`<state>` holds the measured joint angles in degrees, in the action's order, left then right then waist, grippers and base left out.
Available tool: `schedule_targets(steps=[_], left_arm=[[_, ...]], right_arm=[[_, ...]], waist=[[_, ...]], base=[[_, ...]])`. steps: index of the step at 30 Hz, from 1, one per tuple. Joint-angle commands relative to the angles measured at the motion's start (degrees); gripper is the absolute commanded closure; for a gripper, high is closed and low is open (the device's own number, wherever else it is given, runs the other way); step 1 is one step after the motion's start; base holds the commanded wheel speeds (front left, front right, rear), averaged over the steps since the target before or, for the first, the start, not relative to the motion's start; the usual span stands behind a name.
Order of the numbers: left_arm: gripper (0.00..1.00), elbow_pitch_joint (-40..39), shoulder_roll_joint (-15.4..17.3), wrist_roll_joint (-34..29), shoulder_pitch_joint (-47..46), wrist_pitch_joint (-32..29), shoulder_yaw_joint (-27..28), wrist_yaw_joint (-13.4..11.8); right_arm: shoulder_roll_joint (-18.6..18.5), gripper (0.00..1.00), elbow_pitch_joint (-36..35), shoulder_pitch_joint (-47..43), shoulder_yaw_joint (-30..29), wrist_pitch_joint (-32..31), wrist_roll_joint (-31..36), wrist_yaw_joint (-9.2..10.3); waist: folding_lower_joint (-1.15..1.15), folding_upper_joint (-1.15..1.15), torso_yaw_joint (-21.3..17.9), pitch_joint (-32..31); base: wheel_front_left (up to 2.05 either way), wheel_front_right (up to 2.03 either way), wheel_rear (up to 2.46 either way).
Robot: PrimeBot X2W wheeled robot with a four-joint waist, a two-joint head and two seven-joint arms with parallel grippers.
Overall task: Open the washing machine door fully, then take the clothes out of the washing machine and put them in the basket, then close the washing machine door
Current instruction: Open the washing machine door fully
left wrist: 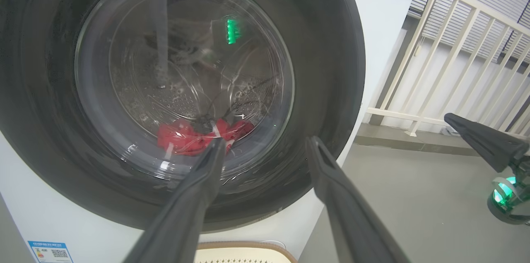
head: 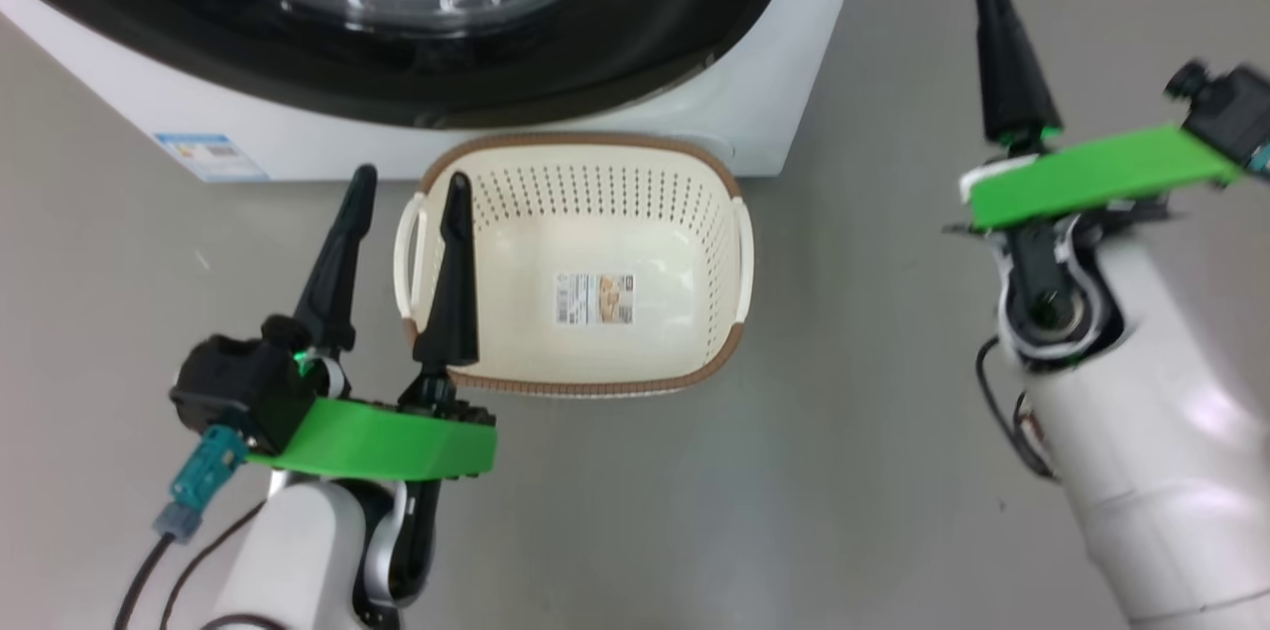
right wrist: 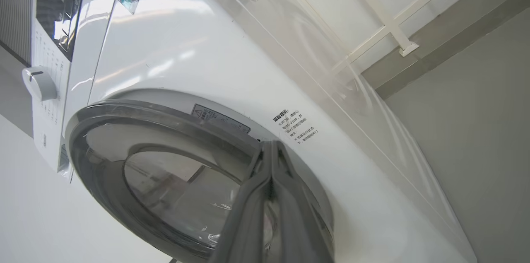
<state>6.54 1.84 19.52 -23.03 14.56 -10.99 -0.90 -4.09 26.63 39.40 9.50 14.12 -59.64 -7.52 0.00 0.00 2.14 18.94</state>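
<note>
So nothing is done: round black-rimmed door (left wrist: 182, 85) is closed, red clothes (left wrist: 186, 136) inside, cream plastic basket (head: 595, 203) empty; left gripper (head: 412, 176) spread, right gripper (right wrist: 270, 147) pinched, both empty.

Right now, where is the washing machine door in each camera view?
Head view: washing machine door along the top edge, left and centre, above the basket.
Left wrist view: fills the left and centre.
Right wrist view: lower left, seen at a slant.
Shared landmark: the washing machine, its white front around the door's black rim.
</note>
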Motion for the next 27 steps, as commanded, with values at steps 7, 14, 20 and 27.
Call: schedule_targets(steps=[7, 14, 20, 27], left_arm=[[0.00, -4.1, 1.0, -1.2, -2.8, 0.4, 0.8, 0.8], [0.00, -4.5, 1.0, -0.9, -3.8, 0.4, 0.1, 1.2], [0.00, -6.7, 1.0, -0.2, -4.8, 0.4, -0.3, 1.8], [0.00, -7.6, 1.0, -0.7, -5.0, 0.4, -0.7, 2.0]], right_arm=[[-2.6, 1.00, -1.2, 7.5, 1.2, -6.6, -12.2, 0.03], [-4.7, 1.00, -1.4, 14.3, 1.3, -15.9, -21.0, 0.03], [-5.1, 1.00, 0.2, 18.3, 0.4, -22.6, -26.8, 0.03], [-6.4, 1.00, 0.5, 22.4, 0.9, -29.5, -29.8, 0.03]], waist=[[0.00, 0.00, 1.7, 6.3], [0.00, 0.00, 2.8, 9.8], [0.00, 0.00, 3.7, 11.6], [0.00, 0.00, 4.4, 13.5]], base=[[0.00, 0.00, 0.00], [0.00, 0.00, 0.00], [0.00, 0.00, 0.00], [0.00, 0.00, 0.00]])
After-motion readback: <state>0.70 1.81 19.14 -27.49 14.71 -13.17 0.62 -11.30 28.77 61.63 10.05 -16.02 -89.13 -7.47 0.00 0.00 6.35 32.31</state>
